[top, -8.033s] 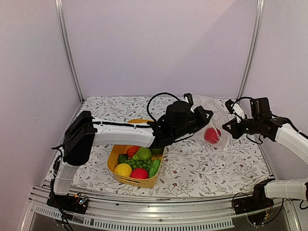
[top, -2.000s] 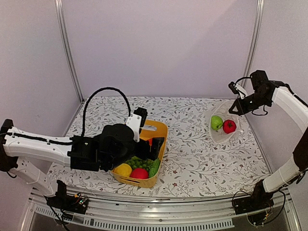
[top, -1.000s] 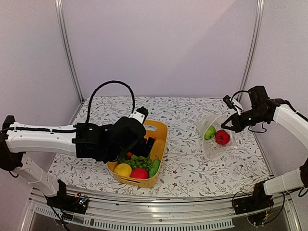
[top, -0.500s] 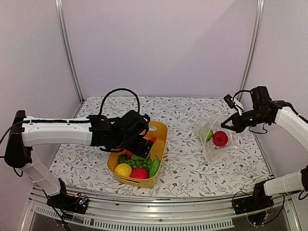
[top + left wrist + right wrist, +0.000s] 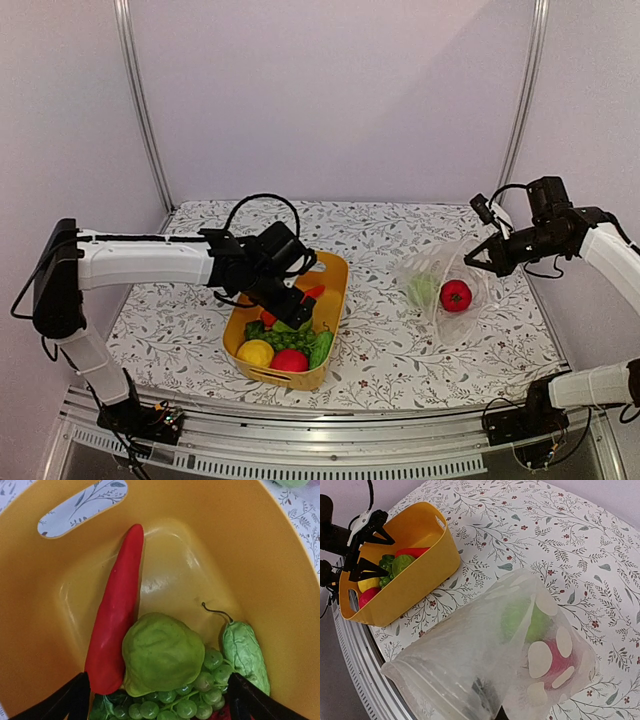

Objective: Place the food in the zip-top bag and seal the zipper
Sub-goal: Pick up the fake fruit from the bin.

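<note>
The yellow basket holds food: a red chili, a lumpy green fruit, green grapes, a leafy green, a yellow fruit and a red fruit. My left gripper hangs open just above the green fruit and grapes, holding nothing. My right gripper is shut on the zip-top bag and holds it off the table. A green fruit and a red fruit lie inside it. The zipper runs along the open mouth. The bag hides the right fingers in the wrist view.
A floral cloth covers the table. Metal frame posts stand at the back corners, with plain walls behind. A rail runs along the near edge.
My left arm has pulled back from the bag and its gripper has moved over the basket, down toward the food. The right gripper has lifted the bag slightly; its fruits shifted.
</note>
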